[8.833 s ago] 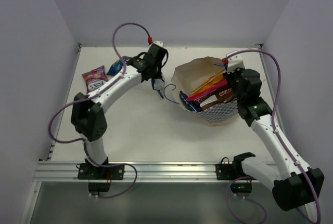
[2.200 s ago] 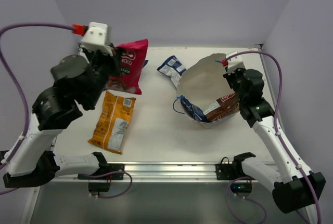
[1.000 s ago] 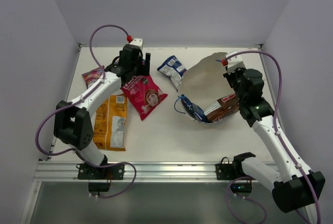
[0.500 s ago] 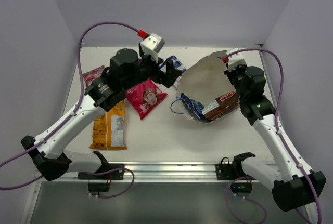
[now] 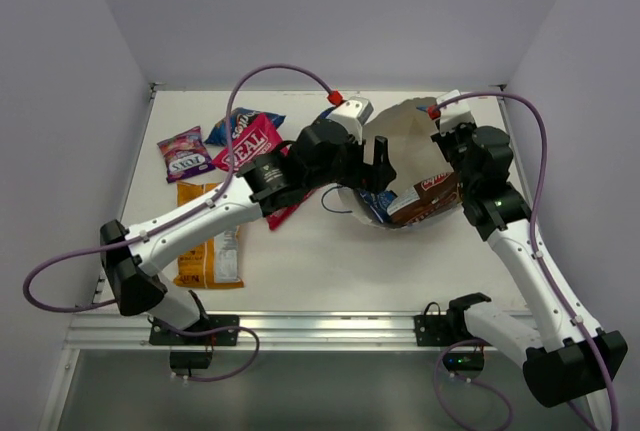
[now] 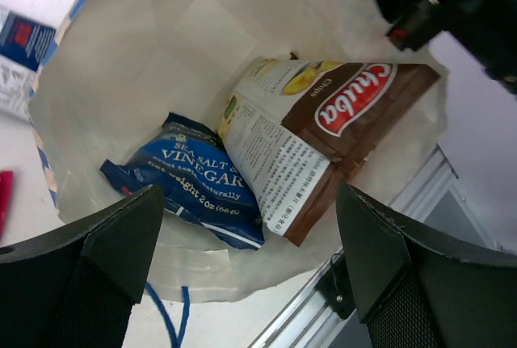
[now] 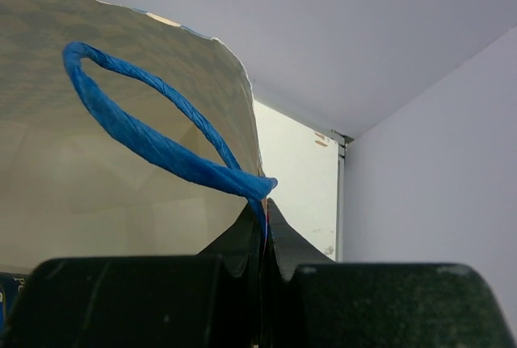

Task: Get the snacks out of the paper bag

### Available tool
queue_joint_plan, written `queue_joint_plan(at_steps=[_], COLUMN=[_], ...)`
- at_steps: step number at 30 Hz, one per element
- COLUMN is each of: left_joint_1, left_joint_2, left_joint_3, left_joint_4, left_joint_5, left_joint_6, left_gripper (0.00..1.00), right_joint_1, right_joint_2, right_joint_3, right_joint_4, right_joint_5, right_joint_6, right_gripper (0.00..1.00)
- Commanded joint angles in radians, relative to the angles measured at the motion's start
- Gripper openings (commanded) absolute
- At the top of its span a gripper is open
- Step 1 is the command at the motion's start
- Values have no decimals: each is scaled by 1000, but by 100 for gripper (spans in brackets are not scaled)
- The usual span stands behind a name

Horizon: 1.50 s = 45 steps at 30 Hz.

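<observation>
brown-and-white chip bag (image 6: 323,150) says "chuba" in a red oval, tiny "chips" beside it. small blue packet (image 6: 190,182) reads "sea salt", "vinegar" and 2oz (56g). large pink-red packet (image 5: 243,148) shows "real".

Open paper bag (image 6: 161,49), brown chip bag (image 6: 323,146) and blue packet (image 6: 194,180) inside; orange-yellow packet (image 5: 205,249), pink-red packet (image 5: 241,148) outside.

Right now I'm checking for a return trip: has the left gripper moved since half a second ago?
Yes. The left gripper moved right, away from the table's left edge, to the mouth of the paper bag.
</observation>
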Motion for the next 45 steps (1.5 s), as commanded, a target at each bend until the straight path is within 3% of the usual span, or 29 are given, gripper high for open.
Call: queue_joint_plan(at_steps=[1,14,35,41,44,45], left_joint_1=[-13,-7,-7,-5,-1,2], left_joint_2=[34,192,214,270,286,292], left_joint_3=[-30,-41,-6,-24,-44,-46], left_joint_4=[41,-48,-186,-123,-87,-83], left_joint_5=[-113,-228,-260,-262,-273,-274], left_joint_6=[-191,-304,-380,-424,-442,-447], left_gripper=[93,89,88,81,71,64], right_joint_1=[-3,-2,1,3,3,3], right_joint_2=[-30,-49,-52,-53,-58,-59], right_joint_3=[30,-3,-18,-30,-38,-41], right_joint_4=[39,54,59,62,66,66], right_joint_5=[28,8,-21,-23,-29,-29], right_joint_6=[6,26,77,81,84,83], right_gripper=[0,0,0,0,0,0])
